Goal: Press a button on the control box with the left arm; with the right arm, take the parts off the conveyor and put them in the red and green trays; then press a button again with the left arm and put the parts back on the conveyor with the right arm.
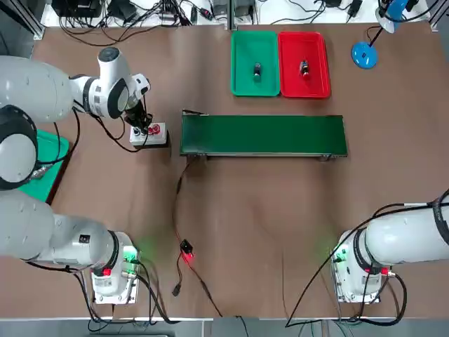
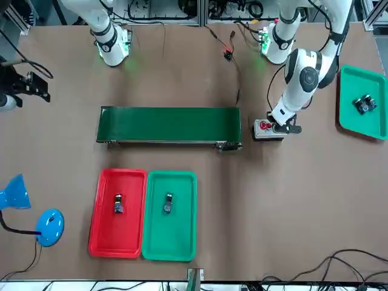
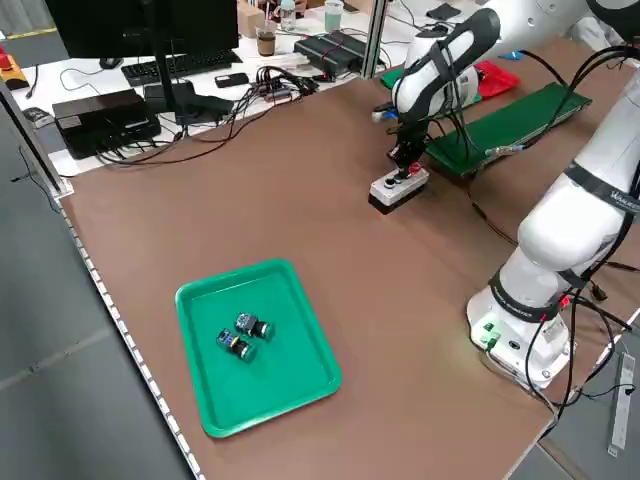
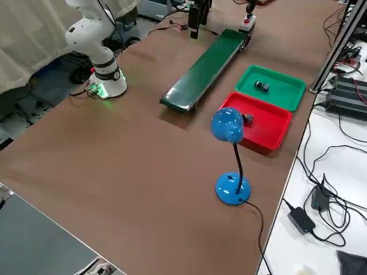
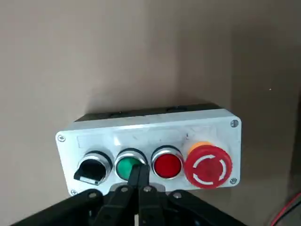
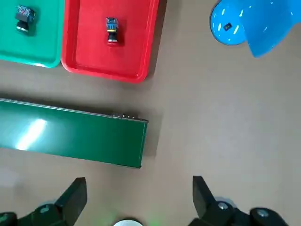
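At table's left end, beside conveyor [image 1: 263,135]: control box [image 1: 149,134], left gripper [image 5: 139,181] pinched shut, empty, tip at green button [image 5: 128,166]. Right gripper [image 6: 136,197] wide open, empty, parked. 1 part each in red tray [image 1: 304,88], green tray [image 1: 242,84], awaiting return.

Blue desk lamp [image 1: 365,50], third green tray [image 3: 258,345]
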Controlling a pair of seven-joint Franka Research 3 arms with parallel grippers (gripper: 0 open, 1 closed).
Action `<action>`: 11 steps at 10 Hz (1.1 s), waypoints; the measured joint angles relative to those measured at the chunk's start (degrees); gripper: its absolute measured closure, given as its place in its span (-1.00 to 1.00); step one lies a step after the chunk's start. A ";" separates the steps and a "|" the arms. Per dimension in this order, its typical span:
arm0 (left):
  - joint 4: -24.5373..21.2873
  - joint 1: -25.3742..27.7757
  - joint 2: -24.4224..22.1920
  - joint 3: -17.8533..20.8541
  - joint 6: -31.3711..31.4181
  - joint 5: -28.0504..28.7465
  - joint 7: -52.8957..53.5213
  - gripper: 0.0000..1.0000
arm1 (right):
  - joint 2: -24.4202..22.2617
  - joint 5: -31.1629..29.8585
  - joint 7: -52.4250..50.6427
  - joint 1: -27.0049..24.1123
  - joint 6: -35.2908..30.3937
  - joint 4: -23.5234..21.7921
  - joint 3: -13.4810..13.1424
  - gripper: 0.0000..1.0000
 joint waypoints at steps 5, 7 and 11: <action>0.22 0.30 0.00 0.24 0.25 0.00 0.00 0.98 | -0.05 0.00 0.00 0.00 0.02 0.03 0.00 -0.98; 0.22 0.60 0.00 0.25 0.25 0.00 0.00 0.98 | -0.05 0.00 0.00 0.00 0.03 0.03 0.00 -0.98; 0.28 0.82 0.58 0.26 0.33 0.00 0.00 0.98 | -0.06 0.00 0.00 0.00 0.03 0.03 -0.01 -0.98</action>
